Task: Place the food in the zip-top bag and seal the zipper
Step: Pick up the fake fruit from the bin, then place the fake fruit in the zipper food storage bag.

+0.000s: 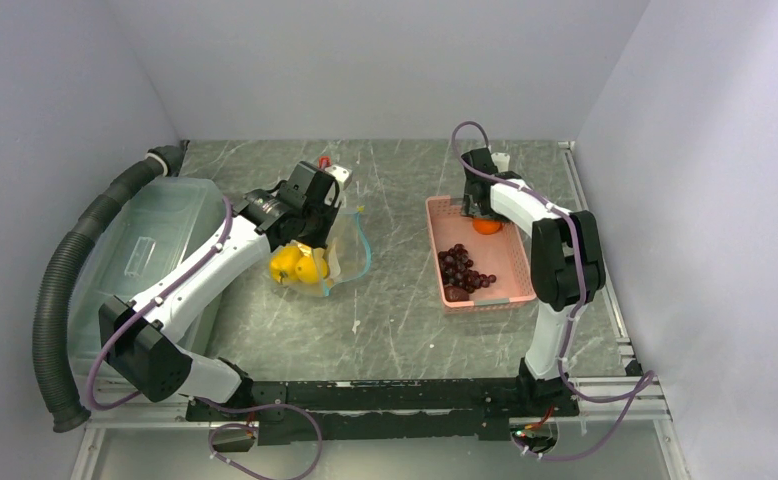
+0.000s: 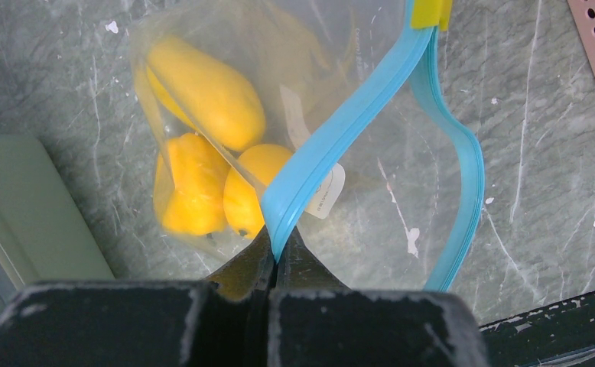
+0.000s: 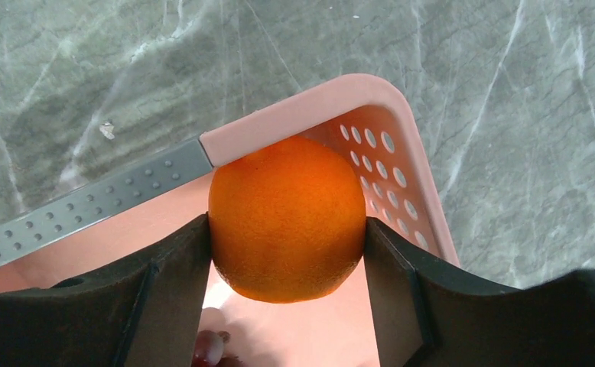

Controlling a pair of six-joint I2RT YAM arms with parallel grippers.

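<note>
Three yellow pieces [image 2: 203, 160] already sit in the zip-top bag [image 1: 350, 250], off to the left of the pink basket [image 3: 310, 103] on the bench [image 1: 405, 320]. Left fingers [image 2: 268, 260] are pinched tight on the bag's teal zipper [image 2: 340, 130]. Right fingers [image 3: 390, 283] hug the orange ball [image 3: 287, 218] on both sides in the basket's far corner, with the grape bunch [image 1: 465, 268] lying nearer in it.
</note>
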